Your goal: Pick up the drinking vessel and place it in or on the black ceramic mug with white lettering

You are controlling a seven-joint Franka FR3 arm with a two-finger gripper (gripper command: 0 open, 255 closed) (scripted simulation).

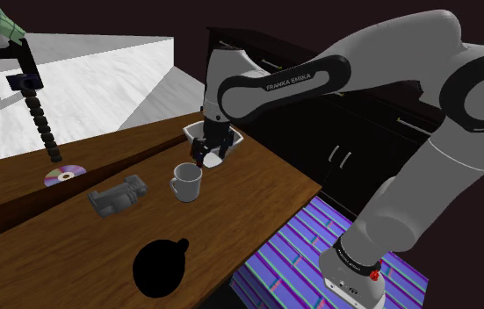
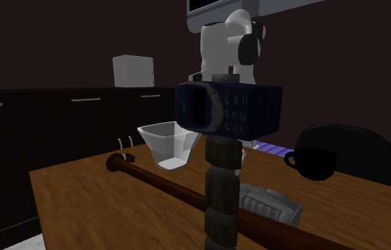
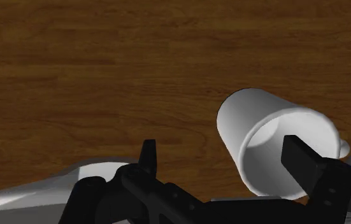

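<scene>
The white mug point(image 1: 185, 182) point(image 3: 272, 149) stands upright on the wooden worktop point(image 1: 257, 189), its handle turned to the shoulder view's left. The jaws hang just above it and stand apart. In the wrist view one jaw lies across the mug's open mouth and the other over bare wood, so nothing is clasped. Just behind the jaws sits a white open tub point(image 1: 231, 139) point(image 2: 167, 144). The black mug point(image 1: 161, 268) point(image 2: 316, 160) rests near the worktop's edge, well apart from the white one. A grey ribbed object point(image 1: 117, 195) point(image 2: 268, 202) lies beside the white mug, and a disc point(image 1: 64, 175) lies further to the shoulder view's left.
</scene>
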